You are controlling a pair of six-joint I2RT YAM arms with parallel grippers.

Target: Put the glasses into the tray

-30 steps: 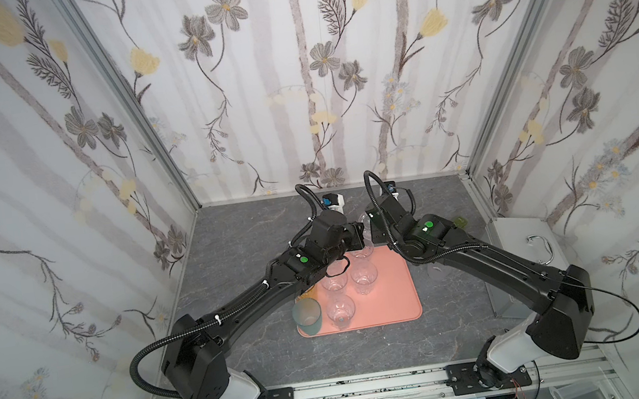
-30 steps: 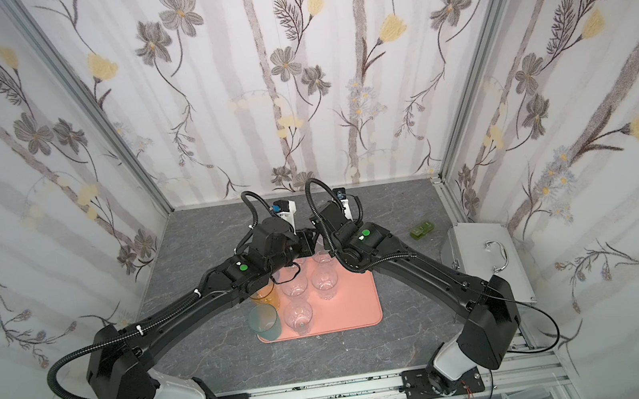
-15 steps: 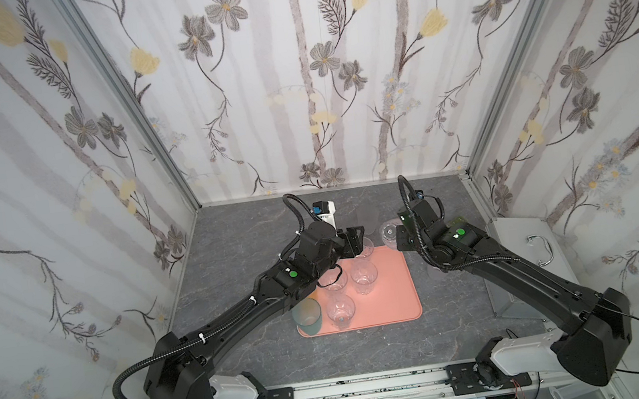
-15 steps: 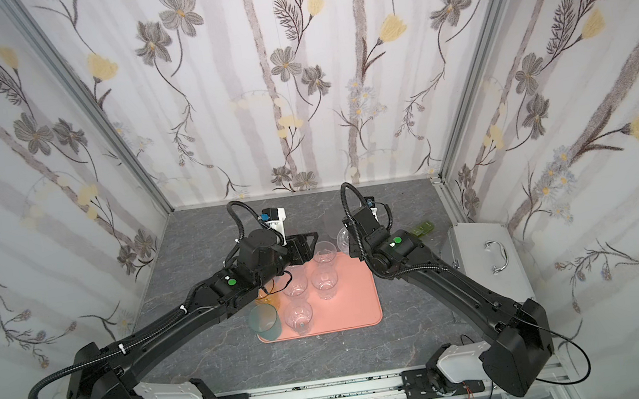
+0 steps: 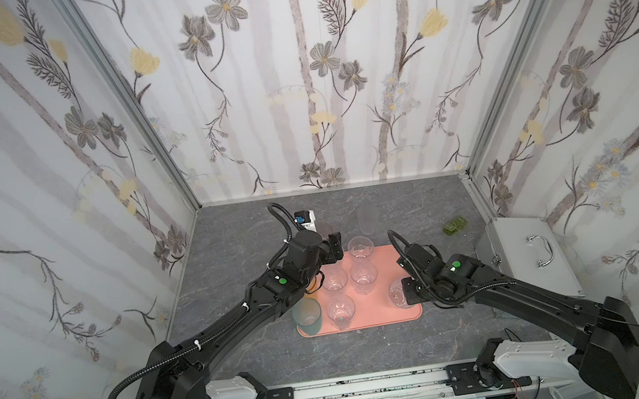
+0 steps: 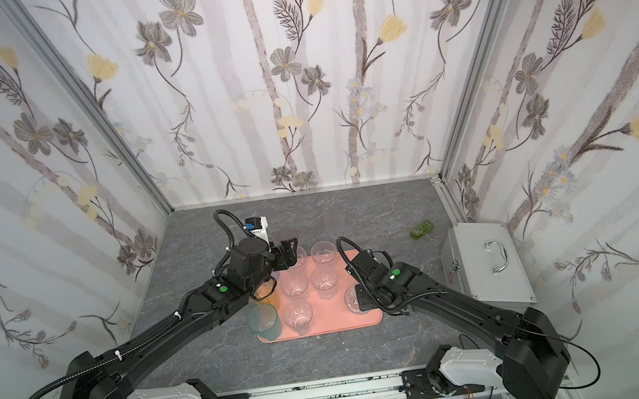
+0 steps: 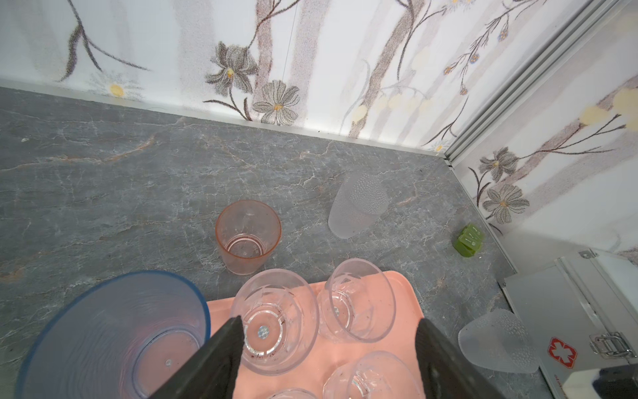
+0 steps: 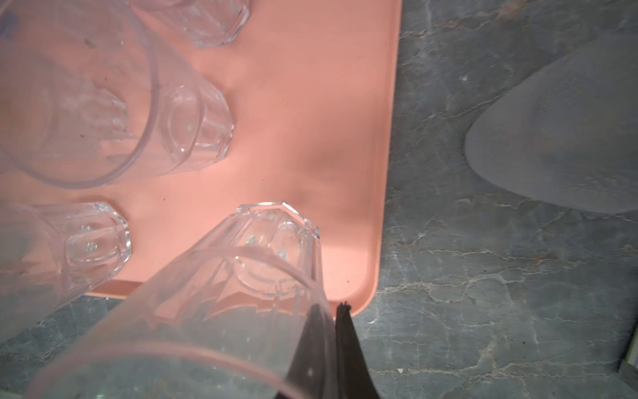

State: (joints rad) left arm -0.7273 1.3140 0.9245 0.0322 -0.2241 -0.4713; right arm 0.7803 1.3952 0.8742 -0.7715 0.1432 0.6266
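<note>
A: What's new in both top views?
B: The left pincer (image 5: 335, 244) has sprung apart at the tray's (image 5: 382, 259) 11 o'clock corner, so I'd judge its glass delivered. The right arm, at 12 o'clock a second ago, now hangs over 4 o'clock.
A: Left wrist view?
B: Fingers (image 7: 224, 345) wide and empty. A pink glass (image 7: 248, 238) and a frosted glass (image 7: 359, 207) wait on the table (image 7: 138, 172).
A: Right wrist view?
B: The right pincer (image 8: 331, 311) is clamped on the rim of a clear glass (image 8: 241, 293) over the tray corner; landed or not, I cannot tell
</note>
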